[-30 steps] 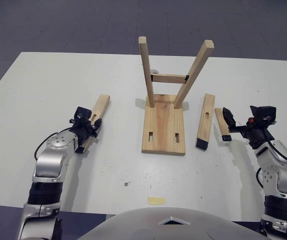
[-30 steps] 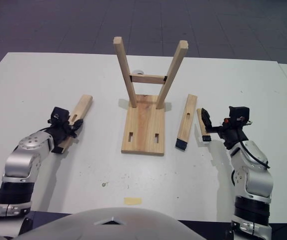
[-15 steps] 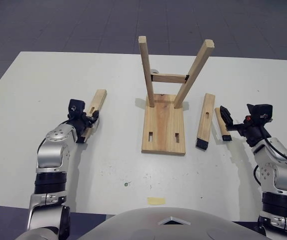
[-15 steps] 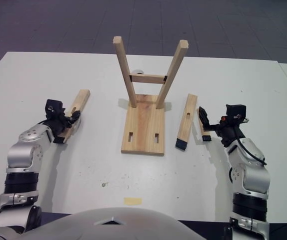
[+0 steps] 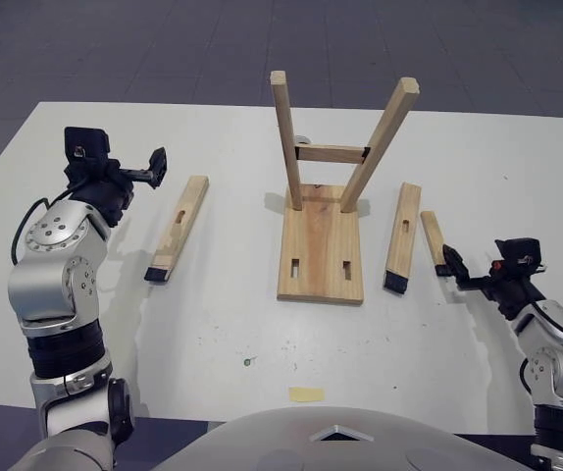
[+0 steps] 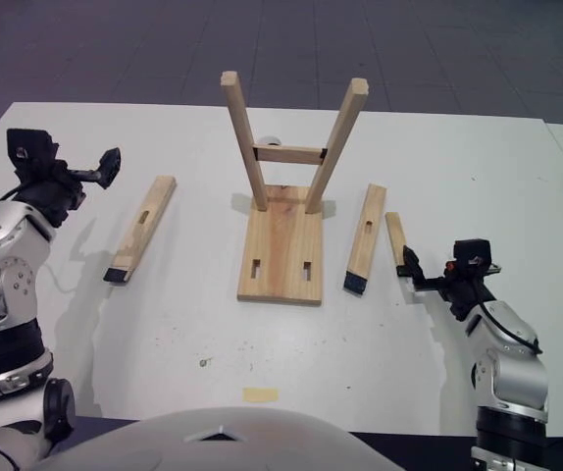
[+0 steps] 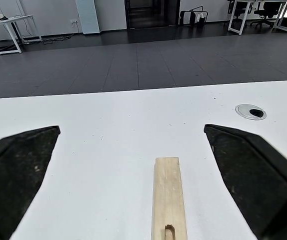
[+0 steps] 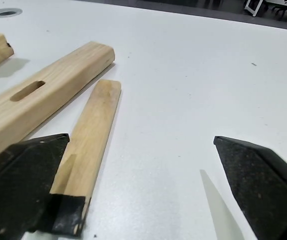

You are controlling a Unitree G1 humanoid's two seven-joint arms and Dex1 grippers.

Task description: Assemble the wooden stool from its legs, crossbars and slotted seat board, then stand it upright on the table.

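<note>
- Backing off on both sides: left jaws rose clear of the loose leg [image 5: 176, 228], spread and empty
- right jaws pulled back from the short crossbar [image 5: 433, 242], also spread, gripping nothing
- both parts lay flat on the table [image 5: 213, 334] flanking the seat board [image 5: 321, 260]; second leg pair not yet fitted

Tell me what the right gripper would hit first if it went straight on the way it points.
Most likely the short crossbar: its dark-tipped end lies just ahead of the open right gripper, to one side. Along the middle line only bare table shows; depth is hard to judge.
</note>
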